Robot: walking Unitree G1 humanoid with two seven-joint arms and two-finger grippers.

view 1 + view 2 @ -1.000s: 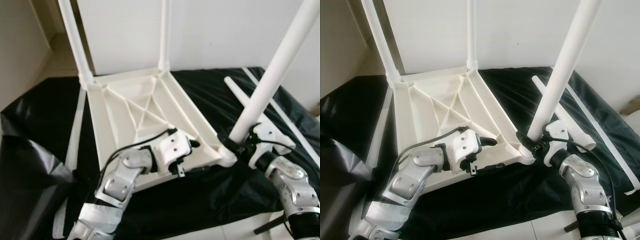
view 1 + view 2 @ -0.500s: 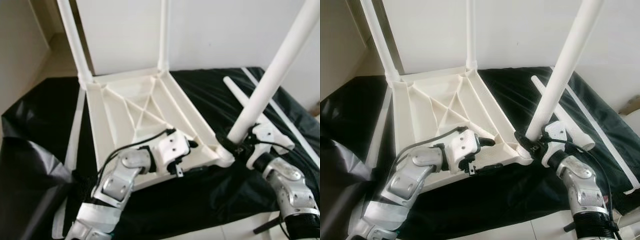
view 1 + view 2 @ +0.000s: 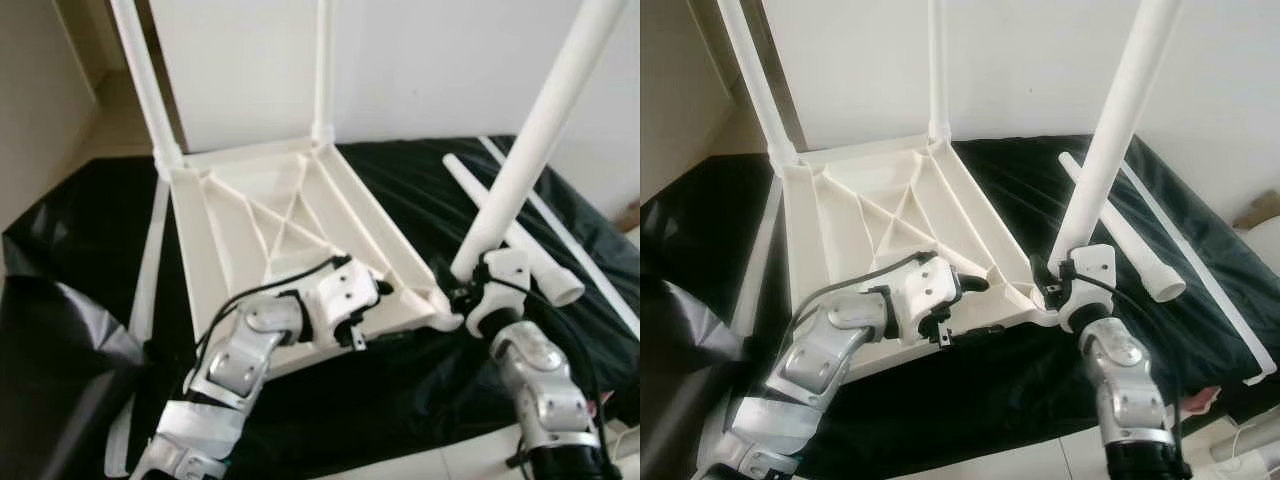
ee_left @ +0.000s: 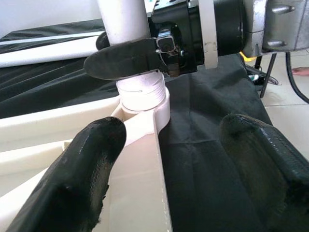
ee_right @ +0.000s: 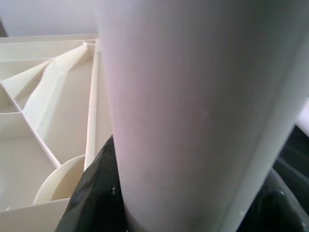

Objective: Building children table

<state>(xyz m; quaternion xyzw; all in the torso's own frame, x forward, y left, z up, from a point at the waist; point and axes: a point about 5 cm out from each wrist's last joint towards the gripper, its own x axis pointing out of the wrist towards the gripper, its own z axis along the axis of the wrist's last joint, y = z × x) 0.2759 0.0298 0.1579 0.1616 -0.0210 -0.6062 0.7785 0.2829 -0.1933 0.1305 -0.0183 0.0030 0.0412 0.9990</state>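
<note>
At corner socket [image 4: 143, 99] — right gripper [image 3: 1052, 283] clasps leg [image 3: 1118, 125].

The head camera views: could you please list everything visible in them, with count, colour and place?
Tabletop: one, white, upside down on the sheet, ribs showing.
Fitted legs: two, white, upright at the far corners.
Held leg: one, white, leaning over the near right corner socket.
Loose leg: one, white, lying on the sheet at right.
Sheet: one, black, under everything.
Left end effector: black fingers open, at the tabletop's near edge.
Right end effector: shut on the held leg's base.
</note>
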